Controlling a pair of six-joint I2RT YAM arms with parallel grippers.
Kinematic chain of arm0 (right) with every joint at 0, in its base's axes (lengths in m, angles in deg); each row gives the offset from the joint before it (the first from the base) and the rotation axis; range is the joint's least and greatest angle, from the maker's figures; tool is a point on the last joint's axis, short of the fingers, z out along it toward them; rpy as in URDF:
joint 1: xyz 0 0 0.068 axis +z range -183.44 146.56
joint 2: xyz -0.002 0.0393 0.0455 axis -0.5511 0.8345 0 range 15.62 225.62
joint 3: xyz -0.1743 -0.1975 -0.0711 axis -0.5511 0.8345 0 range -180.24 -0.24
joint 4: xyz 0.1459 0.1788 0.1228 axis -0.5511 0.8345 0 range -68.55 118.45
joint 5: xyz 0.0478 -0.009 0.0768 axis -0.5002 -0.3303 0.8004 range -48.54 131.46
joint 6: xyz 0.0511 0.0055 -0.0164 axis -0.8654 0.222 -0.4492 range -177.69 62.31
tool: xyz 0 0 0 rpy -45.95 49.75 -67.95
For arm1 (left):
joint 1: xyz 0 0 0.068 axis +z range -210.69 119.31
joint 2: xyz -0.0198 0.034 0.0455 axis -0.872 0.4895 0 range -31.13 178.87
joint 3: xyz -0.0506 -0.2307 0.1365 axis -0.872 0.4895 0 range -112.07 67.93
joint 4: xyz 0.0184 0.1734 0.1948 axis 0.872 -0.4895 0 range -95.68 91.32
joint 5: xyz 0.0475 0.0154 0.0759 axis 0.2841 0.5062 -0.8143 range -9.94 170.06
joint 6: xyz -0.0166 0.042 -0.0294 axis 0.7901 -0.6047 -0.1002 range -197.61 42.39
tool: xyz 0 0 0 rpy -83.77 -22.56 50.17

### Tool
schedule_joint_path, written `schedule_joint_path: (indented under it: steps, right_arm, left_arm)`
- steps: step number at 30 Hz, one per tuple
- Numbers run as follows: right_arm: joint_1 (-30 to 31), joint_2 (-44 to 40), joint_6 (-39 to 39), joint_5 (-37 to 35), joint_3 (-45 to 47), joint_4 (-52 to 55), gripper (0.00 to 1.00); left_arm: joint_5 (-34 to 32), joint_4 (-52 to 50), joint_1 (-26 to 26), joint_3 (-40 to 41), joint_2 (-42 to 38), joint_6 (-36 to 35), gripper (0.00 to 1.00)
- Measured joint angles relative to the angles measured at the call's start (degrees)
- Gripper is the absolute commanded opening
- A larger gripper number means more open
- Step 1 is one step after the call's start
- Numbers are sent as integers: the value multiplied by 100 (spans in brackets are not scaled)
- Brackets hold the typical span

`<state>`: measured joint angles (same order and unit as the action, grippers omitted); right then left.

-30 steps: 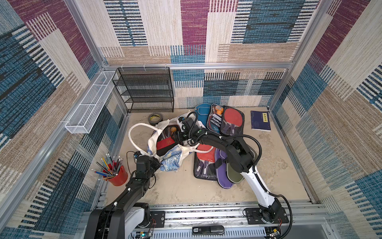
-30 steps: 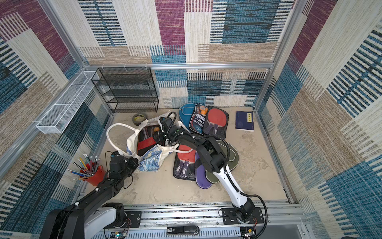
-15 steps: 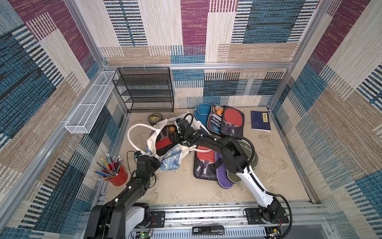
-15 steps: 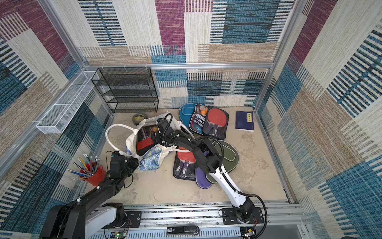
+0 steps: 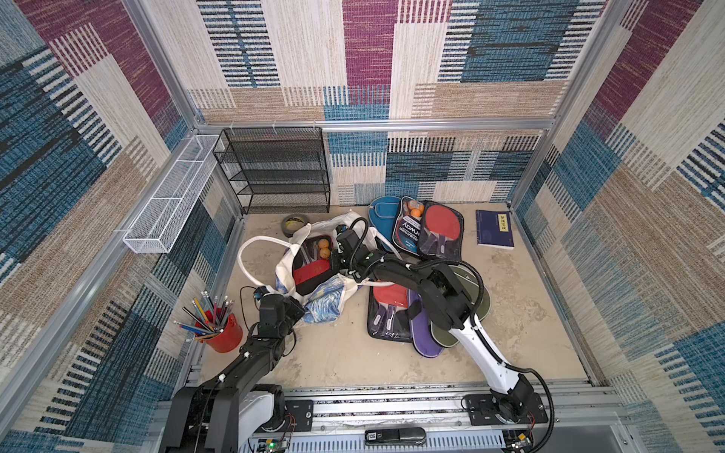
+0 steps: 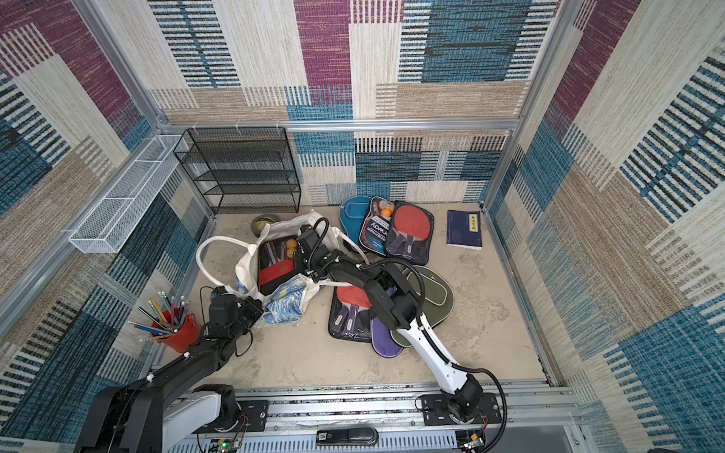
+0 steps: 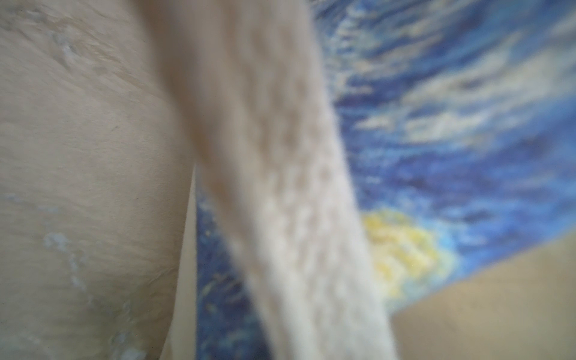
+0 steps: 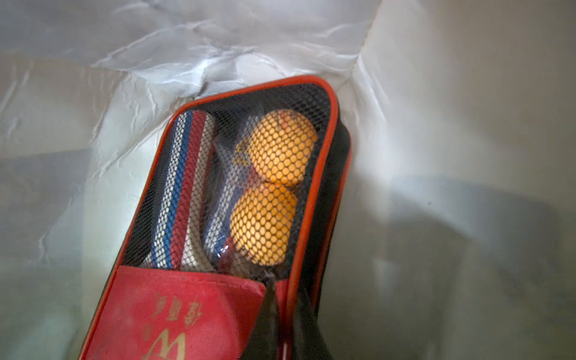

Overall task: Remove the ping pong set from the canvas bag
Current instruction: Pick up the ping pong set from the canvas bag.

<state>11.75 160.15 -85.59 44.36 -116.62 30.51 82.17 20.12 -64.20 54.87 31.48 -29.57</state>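
In a top view the ping pong set (image 5: 312, 270) sits in the canvas bag (image 5: 327, 304) mouth, centre-left of frame. The right pincer (image 5: 337, 270) is clamped on its rim. The left pincer (image 5: 297, 308) is closed at the bag's lower corner, grip hidden. Case prob. light, semi-stiff, mesh may snag; pull by piped rim.

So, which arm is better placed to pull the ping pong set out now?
Right. The right fingers are inside the canvas bag, shut on the ping pong set at its edge; the left fingers only hold the bag's cloth outside.
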Motion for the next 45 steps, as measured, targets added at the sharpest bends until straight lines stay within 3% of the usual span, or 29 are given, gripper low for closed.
schedule_joint_path:
  steps: [26, 45]
  right_arm:
    - [378, -1384, 748, -603, -157, 1187, 0]
    - [601, -1982, 1322, -1093, -9, 1226, 0]
  left_arm:
    - [118, -249, 0, -264, 9, 17, 0]
    - [107, -940, 2, -656, -319, 39, 0]
